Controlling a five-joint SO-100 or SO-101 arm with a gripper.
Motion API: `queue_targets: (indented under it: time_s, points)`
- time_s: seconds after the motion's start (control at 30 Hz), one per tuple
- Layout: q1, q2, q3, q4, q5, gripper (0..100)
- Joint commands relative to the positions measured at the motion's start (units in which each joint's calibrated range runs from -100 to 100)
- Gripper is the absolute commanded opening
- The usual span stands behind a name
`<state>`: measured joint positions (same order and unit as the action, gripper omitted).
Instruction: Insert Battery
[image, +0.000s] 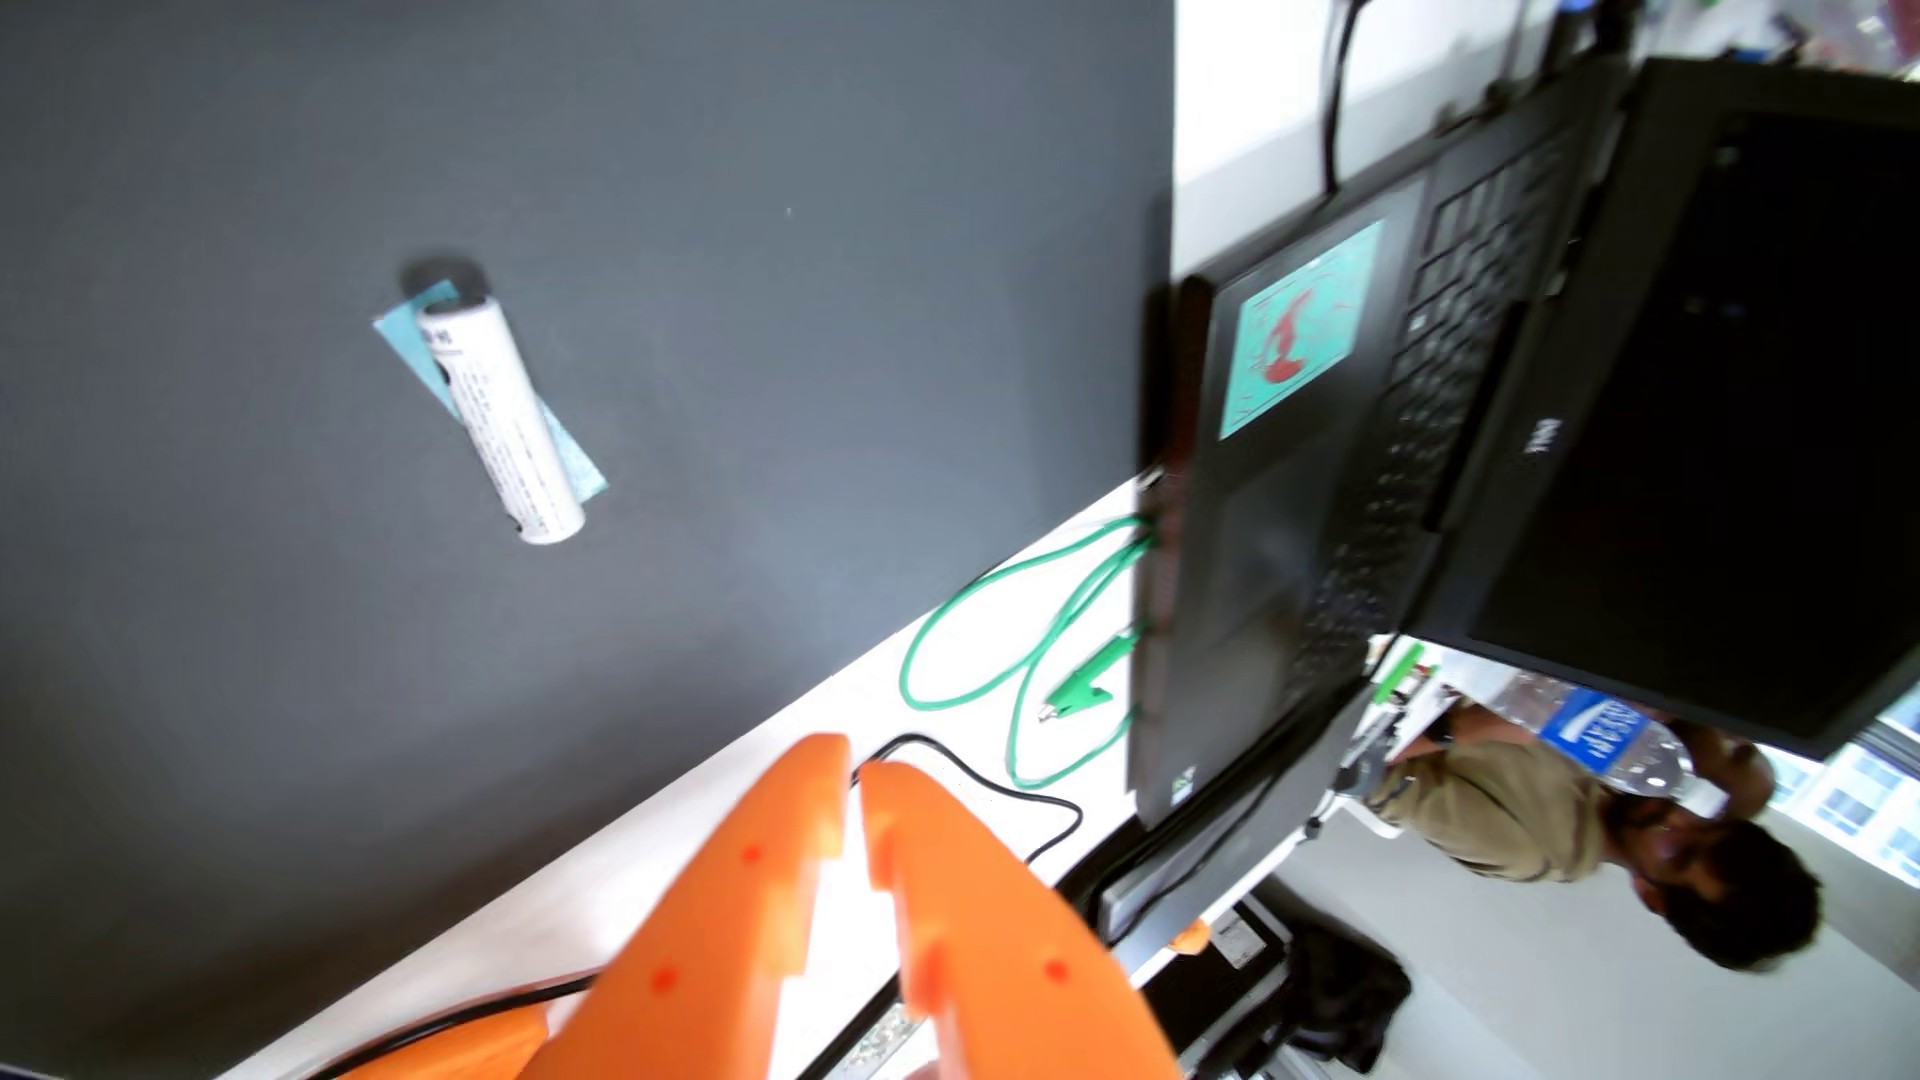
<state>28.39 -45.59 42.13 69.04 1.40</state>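
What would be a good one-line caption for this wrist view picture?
Orange gripper, nearly closed and empty, hovers away from a white battery lying on a teal card on the dark mat.

The wrist view is bright and evenly lit, with soft daylight-like light. The white battery (502, 421) is slightly overexposed at its lower end, its print smeared and unreadable, and a small soft shadow sits at its upper end on the dark mat (623, 312). The mat is matte, without glare. The orange claw (857, 774) below and right of the battery is close to the lens and out of focus, its edges fuzzy. Motion blur softens the whole picture, strongest on the laptop (1455, 415) far right of the battery. The white tabletop (727, 852) looks washed out.
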Motion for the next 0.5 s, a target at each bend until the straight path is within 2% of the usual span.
queue_targets:
  time_s: [0.0,0.23,0.47]
  points:
    - [2.9,9.4,-4.9,0.2,1.1,2]
    - [2.0,19.5,-5.0,0.1,1.7,3]
    - [2.1,24.0,-4.3,-0.5,2.8,18]
